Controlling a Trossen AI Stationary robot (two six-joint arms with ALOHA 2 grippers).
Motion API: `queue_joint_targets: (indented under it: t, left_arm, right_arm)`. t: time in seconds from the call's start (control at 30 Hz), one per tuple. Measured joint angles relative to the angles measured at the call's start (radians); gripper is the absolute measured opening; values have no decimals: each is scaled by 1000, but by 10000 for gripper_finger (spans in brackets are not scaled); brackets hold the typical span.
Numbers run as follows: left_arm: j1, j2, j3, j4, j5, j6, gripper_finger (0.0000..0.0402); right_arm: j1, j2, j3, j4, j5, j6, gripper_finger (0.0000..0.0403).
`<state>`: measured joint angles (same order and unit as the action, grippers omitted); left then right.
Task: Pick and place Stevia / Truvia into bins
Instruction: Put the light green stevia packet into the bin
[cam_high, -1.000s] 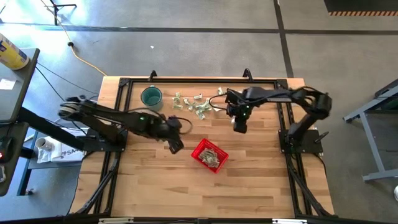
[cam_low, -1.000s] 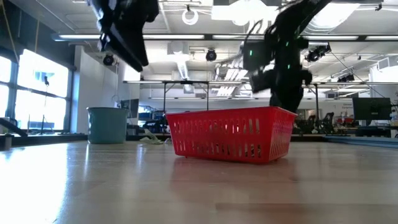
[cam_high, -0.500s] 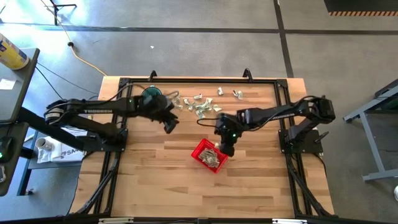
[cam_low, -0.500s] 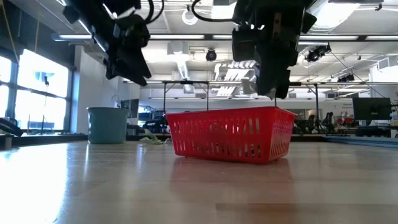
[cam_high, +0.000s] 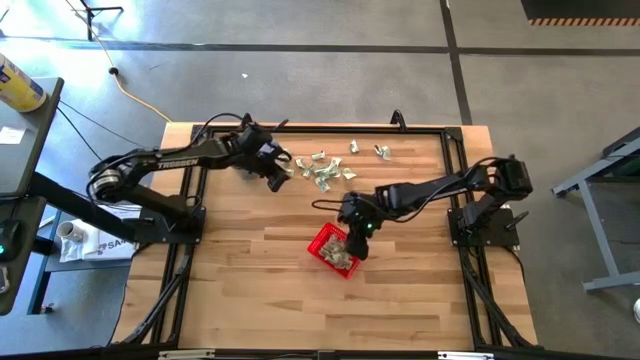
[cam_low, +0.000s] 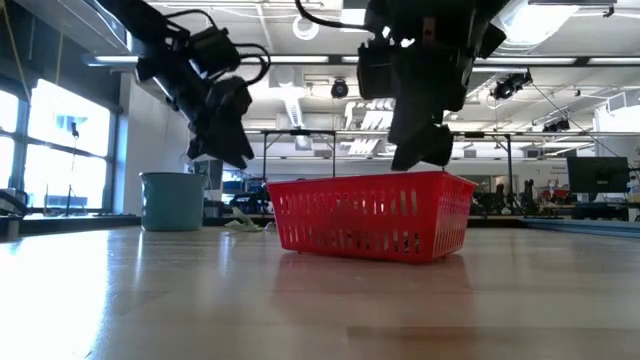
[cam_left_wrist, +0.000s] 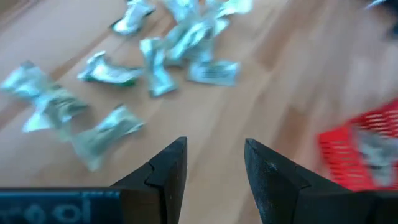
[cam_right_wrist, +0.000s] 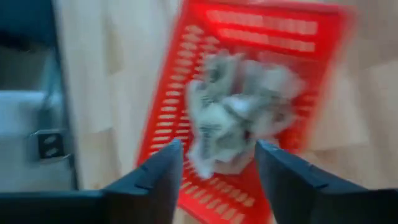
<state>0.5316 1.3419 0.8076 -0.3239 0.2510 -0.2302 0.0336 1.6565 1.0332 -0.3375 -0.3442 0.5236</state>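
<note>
**Grippers over sachets and basket**

Fingers of the right gripper (cam_high: 358, 238) stand spread with nothing between them, poised directly above the small rectangular red plastic basket with mesh-like walls (cam_high: 322, 245). Its wrist view looks down between the two dark fingertips (cam_right_wrist: 163, 171) into that basket (cam_right_wrist: 186, 81), where a heap of crumpled pale green and white paper sachets (cam_right_wrist: 239, 109) lies on the floor of it. In the low view the gripper (cam_low: 415, 150) hangs just over the basket's rim (cam_low: 375, 184), apart from it.

The left gripper (cam_high: 277, 178) hovers near the far side of the wooden table (cam_high: 250, 290), its fingers (cam_left_wrist: 169, 167) parted and holding nothing. Loose sachets (cam_left_wrist: 99, 127) lie scattered on the wood ahead of them, blurred, and a corner of the red basket shows at the edge of that view. From above, this loose scatter (cam_high: 322, 172) sits between the two arms, just beside the left gripper, with a few strays (cam_high: 381, 151) farther toward the right arm's side.

A round teal-green cup (cam_low: 172, 200) stands on the table beyond the left gripper; from above, the left arm hides most of it. A black metal frame (cam_high: 330, 128) borders the tabletop.
</note>
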Motion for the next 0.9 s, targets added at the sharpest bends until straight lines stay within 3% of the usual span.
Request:
queue_joint_targets:
  t: [0.17, 0.23, 0.4, 0.5, 0.63, 0.9]
  left_arm:
    - [-12, 69, 93, -149, -131, 181, 193]
    - [-23, 113, 144, -212, -200, 251, 193]
    - [-23, 256, 303, -357, -258, 304, 193]
    - [-43, 362, 406, -450, -339, 351, 193]
    - [-68, 493, 536, -595, -370, 414, 193]
    - [-89, 658, 650, -668, -401, 466, 193]
  right_arm:
    - [-22, -82, 0, -72, 212, -16, 241]
    - [-37, -112, 0, -131, 248, -36, 247]
    - [-101, -165, 0, -263, 242, -56, 247]
    - [-134, -182, 0, -291, 242, -84, 248]
    - [-167, -198, 0, -309, 231, -107, 248]
    - [-199, -199, 0, -367, 226, -139, 248]
